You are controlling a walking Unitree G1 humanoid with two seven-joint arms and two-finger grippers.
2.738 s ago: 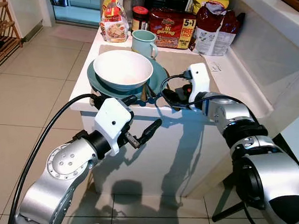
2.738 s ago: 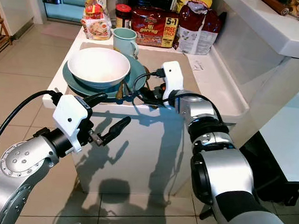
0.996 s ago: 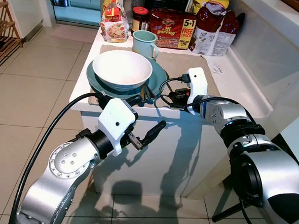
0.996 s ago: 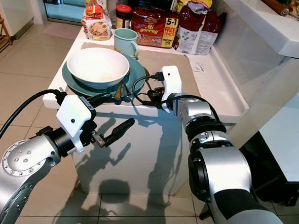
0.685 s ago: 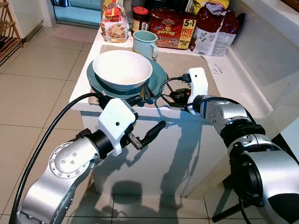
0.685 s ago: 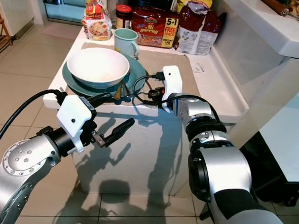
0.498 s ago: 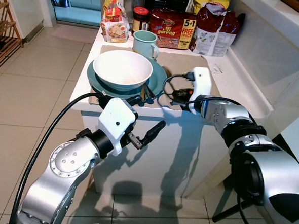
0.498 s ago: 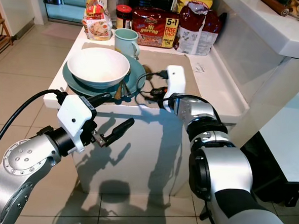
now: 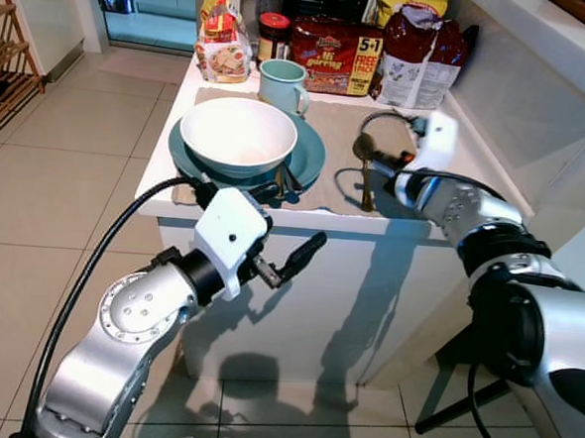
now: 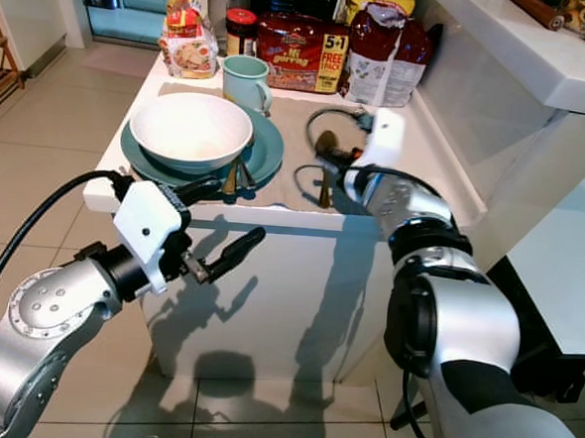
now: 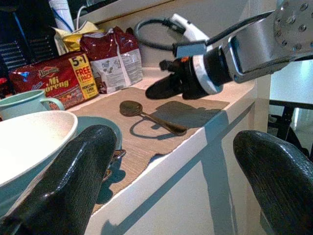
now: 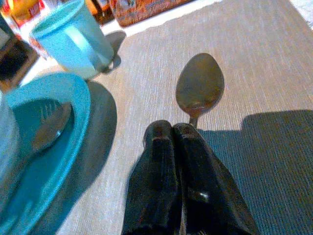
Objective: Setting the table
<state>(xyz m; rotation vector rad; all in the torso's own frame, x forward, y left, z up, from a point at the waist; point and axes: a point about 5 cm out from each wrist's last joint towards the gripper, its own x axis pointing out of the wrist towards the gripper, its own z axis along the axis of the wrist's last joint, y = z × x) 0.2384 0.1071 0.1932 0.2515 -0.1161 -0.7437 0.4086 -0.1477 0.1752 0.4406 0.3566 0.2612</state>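
The right gripper point(image 12: 176, 134), fingers pressed together and empty, hovers just above the spoon point(image 12: 199, 87) lying on the placemat point(image 9: 339, 133) right of the plate point(image 9: 310, 157). The spoon looks placed, so the next move is probably lifting clear; its handle ends near the counter edge point(image 9: 273, 218). The left gripper point(image 9: 290, 234) hangs spread wide before the counter, with free space around it.

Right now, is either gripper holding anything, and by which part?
Nothing is held. The right gripper is shut, empty, just above the handle of the spoon, which lies flat on the placemat. The left gripper is open and empty.
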